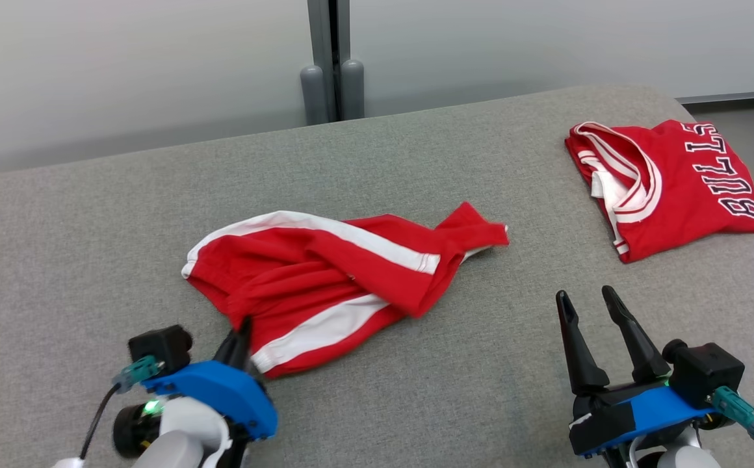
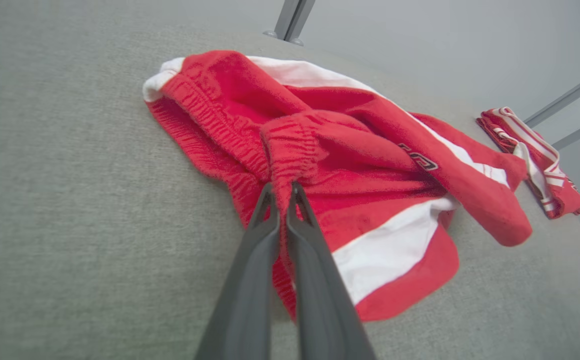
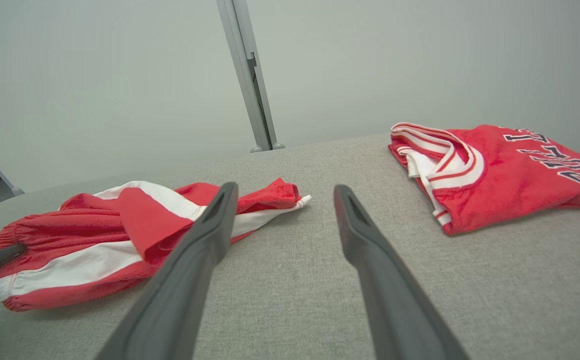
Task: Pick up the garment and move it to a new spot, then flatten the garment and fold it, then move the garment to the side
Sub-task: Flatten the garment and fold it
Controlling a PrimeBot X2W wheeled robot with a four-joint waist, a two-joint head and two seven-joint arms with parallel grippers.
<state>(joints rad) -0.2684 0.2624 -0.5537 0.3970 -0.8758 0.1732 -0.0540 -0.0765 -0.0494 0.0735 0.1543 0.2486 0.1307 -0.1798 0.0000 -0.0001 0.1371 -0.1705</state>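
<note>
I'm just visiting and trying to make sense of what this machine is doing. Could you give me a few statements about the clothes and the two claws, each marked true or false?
1. The left gripper is shut on the elastic waistband of the red shorts. True.
2. The right gripper holds the folded red jersey. False: it stands open and empty, apart from the jersey.
3. The shorts lie flat and smoothed out. False: they are crumpled and twisted.
4. The jersey bears dark lettering. True.
5. Both garments lie on the grey table. True.
</note>
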